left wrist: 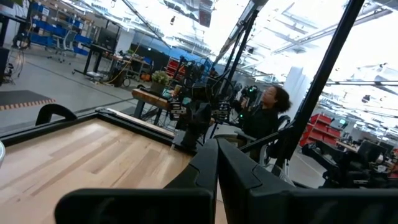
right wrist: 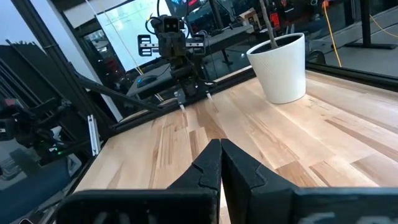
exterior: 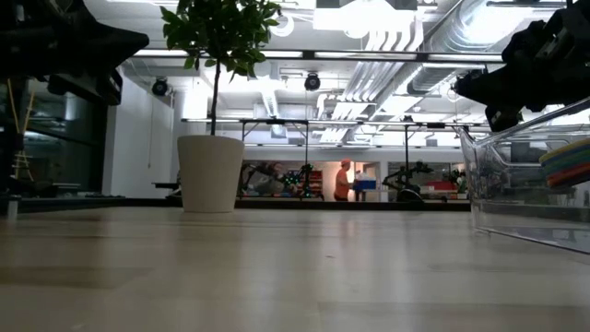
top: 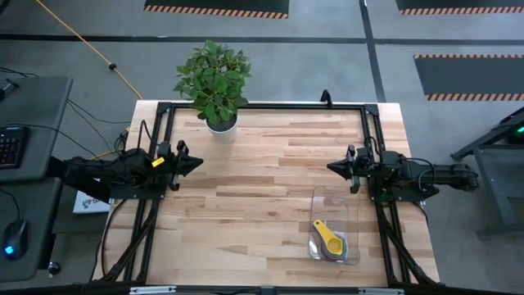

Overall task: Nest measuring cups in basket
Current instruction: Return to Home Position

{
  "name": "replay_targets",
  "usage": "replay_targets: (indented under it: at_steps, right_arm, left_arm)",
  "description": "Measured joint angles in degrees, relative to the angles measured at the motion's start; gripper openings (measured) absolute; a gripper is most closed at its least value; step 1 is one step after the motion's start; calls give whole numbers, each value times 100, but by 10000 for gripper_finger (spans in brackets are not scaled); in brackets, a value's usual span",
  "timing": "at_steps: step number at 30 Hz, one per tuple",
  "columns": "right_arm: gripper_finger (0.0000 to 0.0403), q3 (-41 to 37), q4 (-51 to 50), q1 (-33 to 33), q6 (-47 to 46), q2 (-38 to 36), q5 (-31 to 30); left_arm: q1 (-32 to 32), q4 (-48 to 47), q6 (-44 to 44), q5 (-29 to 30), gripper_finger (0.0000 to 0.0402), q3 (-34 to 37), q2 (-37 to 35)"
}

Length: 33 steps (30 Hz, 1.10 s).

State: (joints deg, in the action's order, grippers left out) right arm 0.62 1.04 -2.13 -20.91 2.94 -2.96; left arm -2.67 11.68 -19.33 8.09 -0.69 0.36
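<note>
Both left gripper (top: 195, 164) and right gripper (top: 334, 168) are pinched closed, empty; my high view shows the yellow cup (top: 329, 239) topping half-hidden ones in the basket (top: 332, 201).

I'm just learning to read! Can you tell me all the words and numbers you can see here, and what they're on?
No text here can be read.
White sheet by the left arm: dark print, too small to read.
Bright panel beyond the table, right wrist view: white marks, too blurred to read.
Measuring cups in the basket: no size numbers show.
</note>
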Motion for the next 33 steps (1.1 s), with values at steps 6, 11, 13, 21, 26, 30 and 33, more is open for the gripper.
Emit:
replay_targets:
  at_steps: [6,11,13,21,26,30,33]
  right_arm:
    - [0,2,-2,0,0,0,0]
    - [0,2,-4,0,0,0,-2]
    - [0,2,-5,0,0,0,-2]
    - [0,2,-5,0,-1,0,-2]
    - [0,4,-5,2,-2,-2,-4]
    - [0,4,-5,2,-2,-2,-4]
    - [0,4,-5,1,-2,-2,-4]
  left_arm:
    - [-1,-2,0,1,0,0,0]
    - [1,-30,0,1,0,0,0]
    - [0,-35,0,1,0,0,0]
    - [-1,-760,0,1,0,0,-15]
    - [-3,-997,4,-68,0,-4,-17]
    - [-3,-1017,4,-100,0,-7,-15]
    - [-3,-1019,2,-150,0,-7,-15]
